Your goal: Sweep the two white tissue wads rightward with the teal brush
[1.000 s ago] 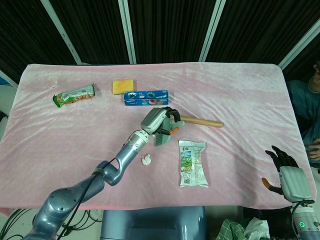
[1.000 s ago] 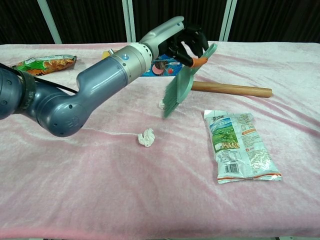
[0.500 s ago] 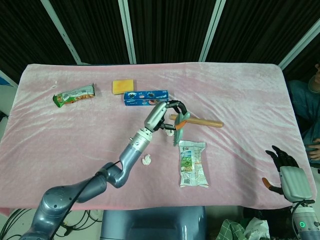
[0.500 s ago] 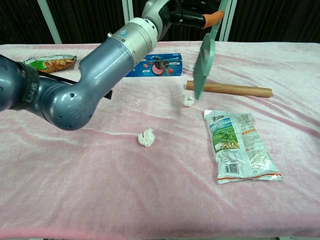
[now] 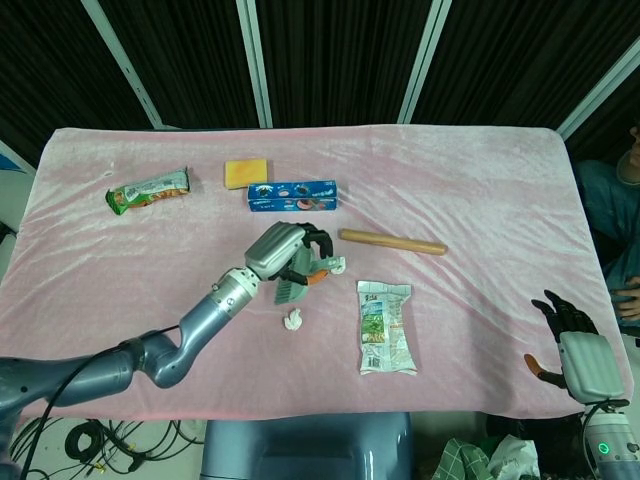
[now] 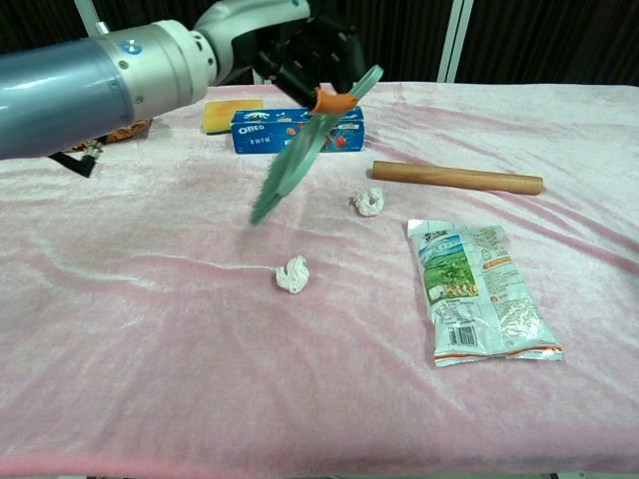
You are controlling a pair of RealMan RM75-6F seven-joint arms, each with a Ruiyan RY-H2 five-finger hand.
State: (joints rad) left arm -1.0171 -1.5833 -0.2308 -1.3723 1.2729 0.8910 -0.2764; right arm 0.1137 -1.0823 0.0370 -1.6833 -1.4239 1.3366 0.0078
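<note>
Above the pink-covered table (image 6: 120, 339), the teal brush (image 6: 300, 160) is held tilted by the left hand (image 6: 300, 50), whose fingers (image 6: 334, 60) are curled round its handle; the bristles hang clear of the cloth. One tissue wad (image 6: 293, 273) lies below and slightly right of the brush tip. The second wad (image 6: 368, 202) lies further right, near the wooden rolling pin (image 6: 457, 178). Also present: snack packet (image 6: 479, 289), Oreo box (image 6: 297, 130), yellow sponge (image 5: 246, 173). The right hand (image 5: 575, 352) is seen at the table edge, fingers spread, holding nothing.
</note>
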